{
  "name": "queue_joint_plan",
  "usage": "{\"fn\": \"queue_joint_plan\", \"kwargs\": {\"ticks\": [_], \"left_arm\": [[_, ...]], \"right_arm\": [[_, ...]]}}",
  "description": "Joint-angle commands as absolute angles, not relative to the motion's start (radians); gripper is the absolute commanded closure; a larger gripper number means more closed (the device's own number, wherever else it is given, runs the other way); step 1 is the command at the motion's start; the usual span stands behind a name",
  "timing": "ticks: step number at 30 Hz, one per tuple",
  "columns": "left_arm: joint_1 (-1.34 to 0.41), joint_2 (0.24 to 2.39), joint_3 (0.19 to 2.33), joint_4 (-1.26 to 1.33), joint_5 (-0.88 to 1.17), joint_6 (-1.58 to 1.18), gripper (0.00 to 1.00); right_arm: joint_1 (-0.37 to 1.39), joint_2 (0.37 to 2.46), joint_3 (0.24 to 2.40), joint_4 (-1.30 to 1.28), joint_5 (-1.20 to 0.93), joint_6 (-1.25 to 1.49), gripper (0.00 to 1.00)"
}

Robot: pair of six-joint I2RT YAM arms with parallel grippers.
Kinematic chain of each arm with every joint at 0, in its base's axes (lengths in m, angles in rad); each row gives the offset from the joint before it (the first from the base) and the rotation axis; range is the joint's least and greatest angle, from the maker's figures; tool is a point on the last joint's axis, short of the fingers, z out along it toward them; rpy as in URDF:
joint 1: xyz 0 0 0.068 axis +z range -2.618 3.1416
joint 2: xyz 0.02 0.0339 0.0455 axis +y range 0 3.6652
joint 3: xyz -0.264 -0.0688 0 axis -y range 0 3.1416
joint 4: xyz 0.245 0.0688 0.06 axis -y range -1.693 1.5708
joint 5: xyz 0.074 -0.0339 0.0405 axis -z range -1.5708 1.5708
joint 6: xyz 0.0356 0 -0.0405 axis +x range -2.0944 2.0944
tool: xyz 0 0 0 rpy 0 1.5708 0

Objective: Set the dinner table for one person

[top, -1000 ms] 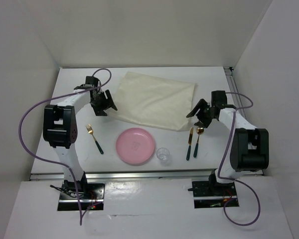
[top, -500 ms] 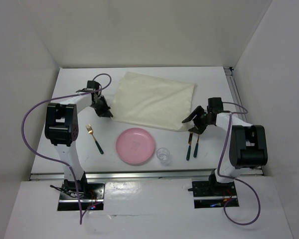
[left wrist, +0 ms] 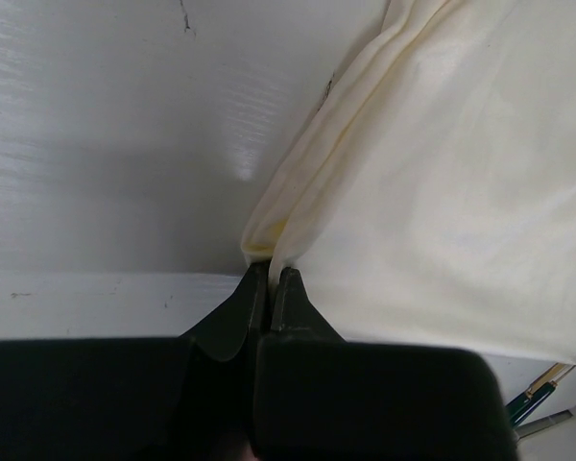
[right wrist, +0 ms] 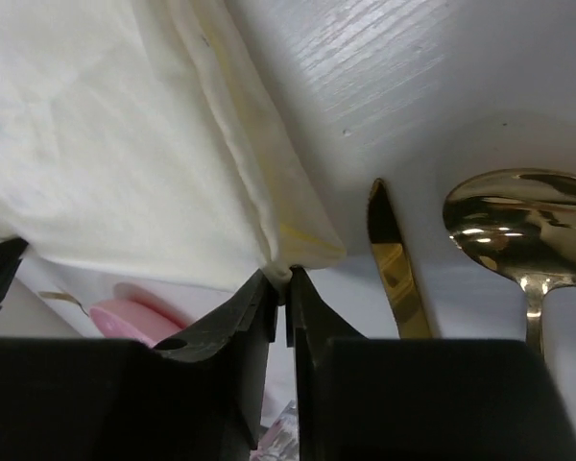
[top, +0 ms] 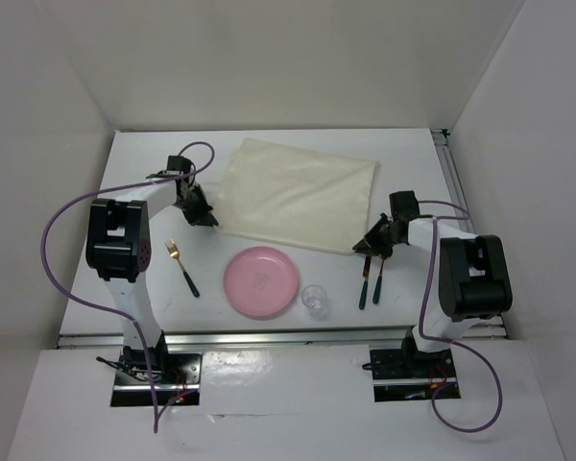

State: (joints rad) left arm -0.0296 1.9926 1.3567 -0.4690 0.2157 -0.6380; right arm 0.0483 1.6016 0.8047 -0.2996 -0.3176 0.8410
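A cream cloth (top: 293, 192) lies spread on the white dinner table (top: 144, 182). My left gripper (top: 207, 217) is shut on the cloth's near-left corner; the left wrist view shows the cloth (left wrist: 442, 192) pinched between the closed jaws of the gripper (left wrist: 272, 274). My right gripper (top: 365, 247) is shut on the near-right corner, and the cloth (right wrist: 96, 144) bunches at its tips (right wrist: 280, 281). A pink plate (top: 260, 280) sits near the front, with a glass (top: 314, 299) to its right. A gold fork (top: 182, 266) lies left of the plate.
A gold knife (top: 366, 277) and spoon (top: 380, 274) with dark handles lie side by side just right of my right gripper; knife (right wrist: 394, 259) and spoon bowl (right wrist: 518, 226) are close to its fingers. White walls enclose the table on three sides.
Both grippers came down onto the cloth's near corners and went from open to shut. The left one closed first; the right one slid left to the corner and then closed.
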Motion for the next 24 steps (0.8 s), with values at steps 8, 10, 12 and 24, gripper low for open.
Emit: {"fn": "queue_joint_plan", "kwargs": {"ticks": [8,10,12,24], "left_arm": [[-0.023,1.965,1.335,-0.462,0.216,-0.643,1.0],[-0.012,1.965,1.335,-0.462,0.216,-0.643,1.0],[0.0,1.956,1.335,-0.462,0.216,-0.643,1.0],[0.048,1.956,1.336,-0.443,0.275,-0.664,1.0]], "right_arm": [[0.064,1.614,0.788,-0.295,-0.25,0.862,0.52],[0.064,1.623,0.788,-0.282,-0.25,0.862,0.53],[0.064,1.644,0.788,-0.261,-0.25,0.862,0.59],[0.124,1.882,1.104,-0.256,-0.218,0.825,1.0]]}}
